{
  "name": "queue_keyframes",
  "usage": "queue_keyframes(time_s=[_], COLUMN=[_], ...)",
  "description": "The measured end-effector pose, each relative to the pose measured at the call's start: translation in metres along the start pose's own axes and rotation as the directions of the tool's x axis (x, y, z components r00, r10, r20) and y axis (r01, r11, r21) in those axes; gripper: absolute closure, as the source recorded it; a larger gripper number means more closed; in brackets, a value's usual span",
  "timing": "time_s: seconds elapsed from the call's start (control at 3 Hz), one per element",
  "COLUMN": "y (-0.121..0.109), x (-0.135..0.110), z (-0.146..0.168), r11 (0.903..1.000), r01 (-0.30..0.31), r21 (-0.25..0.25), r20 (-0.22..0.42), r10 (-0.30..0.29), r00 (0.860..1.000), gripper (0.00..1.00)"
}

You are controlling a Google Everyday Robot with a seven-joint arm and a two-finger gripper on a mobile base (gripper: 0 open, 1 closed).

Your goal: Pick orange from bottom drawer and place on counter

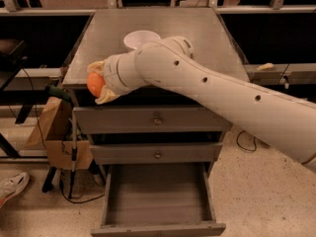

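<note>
I have the gripper [100, 81] clamped around the orange [94, 84], hanging just off the front-left corner of the counter [106, 38]. The bare top lies rightward and farther back from it, so I judge the placing move goes that way.

No legible text, label, brand or number is found anywhere. The gripper [98, 83], clasped around the orange [95, 84], is located at the counter's [108, 37] front left edge.
</note>
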State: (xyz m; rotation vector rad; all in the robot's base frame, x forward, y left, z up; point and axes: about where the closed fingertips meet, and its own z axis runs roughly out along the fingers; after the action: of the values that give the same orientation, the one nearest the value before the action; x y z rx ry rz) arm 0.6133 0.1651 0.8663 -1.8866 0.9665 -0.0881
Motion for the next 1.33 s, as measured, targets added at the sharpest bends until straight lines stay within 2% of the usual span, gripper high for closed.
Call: queue_keyframes(time_s=[0.33,0.67,1.0,1.33], y=[0.001,-0.023,-0.061,-0.090], x=[0.000,0.000,0.009,0.017], z=[0.000,0.010,0.033,0.052], r11=[1.0000,0.9987,0.9944,0.9910], r01=[0.000,0.048,0.100,0.127], r21=[-0.001,0.015,0.034,0.043], r20=[-0.001,0.006,0.001,-0.003], r10=[0.000,-0.048,-0.101,-0.127], r00=[1.000,0.999,0.995,0.992], gripper=[1.00,1.00,1.00,1.00])
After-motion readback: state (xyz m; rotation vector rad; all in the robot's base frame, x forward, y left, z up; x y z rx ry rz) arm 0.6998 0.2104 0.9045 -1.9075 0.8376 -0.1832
